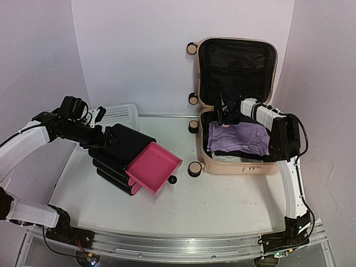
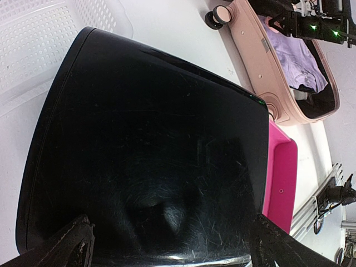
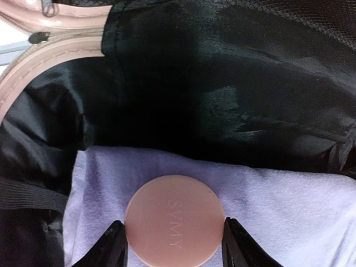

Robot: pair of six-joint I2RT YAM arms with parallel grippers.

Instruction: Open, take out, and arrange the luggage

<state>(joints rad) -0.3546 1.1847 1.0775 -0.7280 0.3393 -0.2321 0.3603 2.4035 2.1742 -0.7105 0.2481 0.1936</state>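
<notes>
The luggage [image 1: 236, 105] lies open at the table's [image 1: 222, 194] right rear, lid upright. The left gripper [image 1: 105, 139] stands wide open above the black drawer box [image 1: 125, 153]. The right gripper's [image 3: 173, 245] fingers pinch a round pink disc [image 3: 174, 218] over lilac clothing [image 1: 239, 136].

White arm links [image 1: 289, 172], black joints; black cables; black gripper [image 3: 173, 250] fingers.

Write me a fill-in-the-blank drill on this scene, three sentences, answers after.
1. The luggage lies with its lid ____.
2. The right claw has its fingers on both sides of a round ____ disc resting on a lilac garment.
3. The black drawer box has one ____ drawer pulled out.

Missing words: open; pink; pink
</notes>
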